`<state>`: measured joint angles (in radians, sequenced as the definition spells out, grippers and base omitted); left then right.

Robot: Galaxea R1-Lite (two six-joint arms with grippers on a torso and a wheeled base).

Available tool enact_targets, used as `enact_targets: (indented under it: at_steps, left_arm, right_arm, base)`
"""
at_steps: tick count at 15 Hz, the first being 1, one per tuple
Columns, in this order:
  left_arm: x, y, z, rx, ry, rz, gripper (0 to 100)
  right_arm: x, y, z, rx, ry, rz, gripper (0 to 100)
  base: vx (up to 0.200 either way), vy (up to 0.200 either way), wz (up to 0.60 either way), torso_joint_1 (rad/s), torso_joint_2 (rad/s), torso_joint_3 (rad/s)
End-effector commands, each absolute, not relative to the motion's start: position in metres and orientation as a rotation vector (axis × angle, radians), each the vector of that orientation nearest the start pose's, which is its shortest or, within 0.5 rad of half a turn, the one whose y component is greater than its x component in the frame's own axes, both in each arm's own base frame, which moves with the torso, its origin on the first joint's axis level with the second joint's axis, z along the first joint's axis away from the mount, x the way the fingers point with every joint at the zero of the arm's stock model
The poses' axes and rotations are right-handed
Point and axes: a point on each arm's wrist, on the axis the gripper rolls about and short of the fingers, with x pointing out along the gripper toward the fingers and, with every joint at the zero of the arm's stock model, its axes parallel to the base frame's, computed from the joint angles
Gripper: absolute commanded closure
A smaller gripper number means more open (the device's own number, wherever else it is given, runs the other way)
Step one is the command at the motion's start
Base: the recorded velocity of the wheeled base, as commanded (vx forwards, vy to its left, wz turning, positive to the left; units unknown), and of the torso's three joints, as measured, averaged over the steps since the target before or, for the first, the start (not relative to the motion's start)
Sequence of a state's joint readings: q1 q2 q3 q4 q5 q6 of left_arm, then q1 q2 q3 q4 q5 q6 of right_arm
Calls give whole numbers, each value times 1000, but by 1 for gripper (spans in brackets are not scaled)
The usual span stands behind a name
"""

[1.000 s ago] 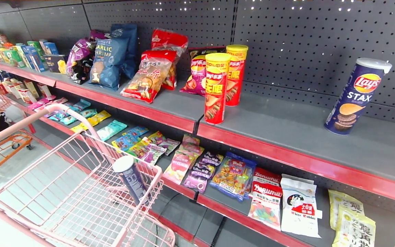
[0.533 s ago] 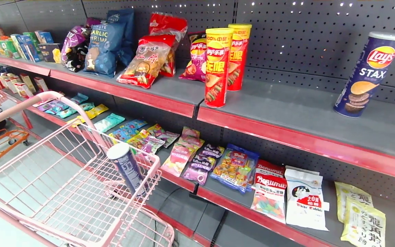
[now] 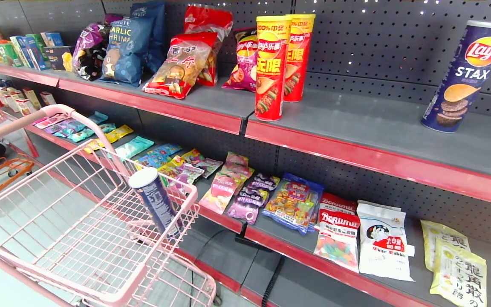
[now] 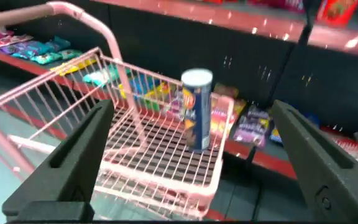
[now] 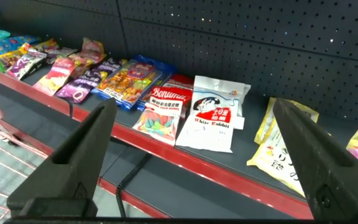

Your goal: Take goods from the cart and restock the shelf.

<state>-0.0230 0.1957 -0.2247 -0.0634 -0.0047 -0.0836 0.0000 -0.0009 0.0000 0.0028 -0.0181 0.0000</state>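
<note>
Cart (image 3: 181, 190) holds 1 can (image 3: 154, 202) before the spread left gripper (image 4: 191, 107); right gripper (image 5: 192, 104), spread, faces snack bags (image 5: 213, 115).

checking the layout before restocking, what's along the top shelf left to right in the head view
Upper shelf: small boxes → purple bag → blue bag → red snack bag → front red can → blue can.

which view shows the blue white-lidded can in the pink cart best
The left wrist view: the blue cylindrical chip can shows whole, lid to base. The head view has its lower half behind the pink wire cart and its mesh. The right wrist view faces flat candy bags.
</note>
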Motion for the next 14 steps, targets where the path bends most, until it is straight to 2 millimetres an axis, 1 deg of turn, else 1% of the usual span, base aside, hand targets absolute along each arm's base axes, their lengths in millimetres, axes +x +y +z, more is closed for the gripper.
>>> enact_targets:
  at_steps: [1,2,3,4,6,7,9,10,12,14]
  left_arm:
    - [85,2,233,-180,79,44,0]
    - [106,3,221,-138,182,60,0]
    - [144,6,202,-138,318,72,0]
    - [171,9,189,-152,353,61,0]
    - [200,12,162,-112,385,-10,0]
    - [208,15,146,-91,417,-58,0]
    - [212,20,126,-65,439,-211,0]
    - [216,24,117,-34,467,-253,0]
    - [225,31,105,11,493,-310,0]
    - [236,32,100,15,484,-322,0]
  right_arm:
    - [-23,0,76,0,2,-18,0]
    - [-23,0,75,3,3,-20,0]
    - [-23,0,75,5,3,-20,0]
    - [-23,0,75,5,3,-20,0]
    - [-23,0,75,6,3,-20,0]
    - [-23,0,75,5,3,-20,0]
    - [-23,0,75,6,3,-20,0]
    - [-23,0,75,6,3,-20,0]
    - [-23,0,75,5,3,-20,0]
    - [-23,0,75,5,3,-20,0]
  base:
    - [0,0,0,0,0,0]
    - [0,0,0,0,0,0]
    - [0,0,0,0,0,0]
    - [0,0,0,0,0,0]
    - [0,0,0,0,0,0]
    - [0,0,0,0,0,0]
    - [0,0,0,0,0,0]
    - [0,0,0,0,0,0]
    - [0,0,0,0,0,0]
    - [0,0,0,0,0,0]
